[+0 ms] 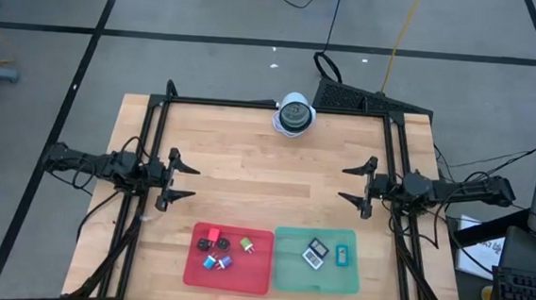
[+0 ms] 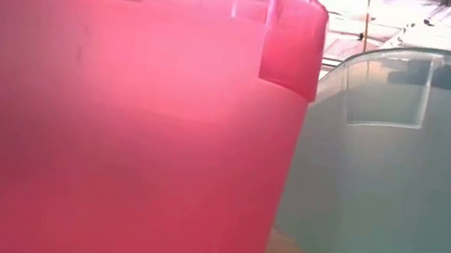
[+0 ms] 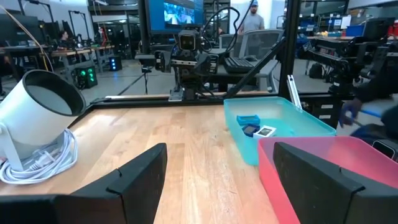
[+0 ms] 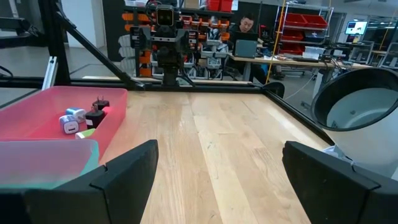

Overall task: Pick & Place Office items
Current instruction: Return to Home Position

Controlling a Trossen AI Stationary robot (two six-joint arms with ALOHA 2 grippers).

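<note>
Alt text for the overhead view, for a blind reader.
Office items lie in a red bin and a green bin on a table; the left gripper and right gripper hang open, empty, at its sides. A white domed device stands apart.

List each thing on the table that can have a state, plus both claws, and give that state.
Left claw: open, empty, on the left.
Right claw: open, empty, on the right.
Red bin: lidless, holds several small adapters.
Green bin: lidless, holds a dark square and a teal piece.
White dome: at the far edge, with its cable coiled beside it.
</note>
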